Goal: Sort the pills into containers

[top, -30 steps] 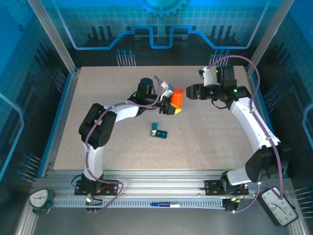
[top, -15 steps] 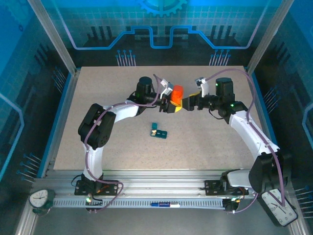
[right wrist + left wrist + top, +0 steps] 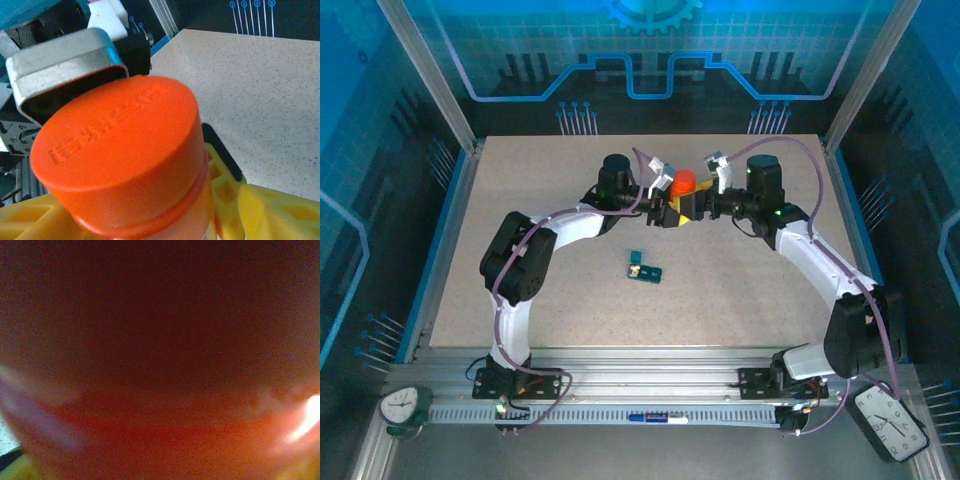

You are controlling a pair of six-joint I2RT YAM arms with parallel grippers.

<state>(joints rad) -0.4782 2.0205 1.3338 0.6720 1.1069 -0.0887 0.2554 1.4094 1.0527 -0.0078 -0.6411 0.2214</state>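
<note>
Two grippers meet at one orange pill bottle (image 3: 683, 188): the left gripper (image 3: 666, 209) clamps its body, while the right gripper (image 3: 693, 204) flanks its cap (image 3: 120, 150), grip unclear. One dark-teal pill box (image 3: 644, 268) lies on the table (image 3: 540, 200), nearer the arm bases than the bottle and well apart from it.

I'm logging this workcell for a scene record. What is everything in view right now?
bottle: one, orange with an orange cap, held over the far middle of the table
pill box: one, dark teal, lying on the table nearer than the bottle
clocks: two, white-faced, off the table at the front left and front right corners
pen: one, blue and white, on the front rail
table: one, speckled beige
left gripper: one, yellow and black, closed on the bottle
right gripper: one, yellow fingers either side of the bottle below its cap; grip unclear
</note>
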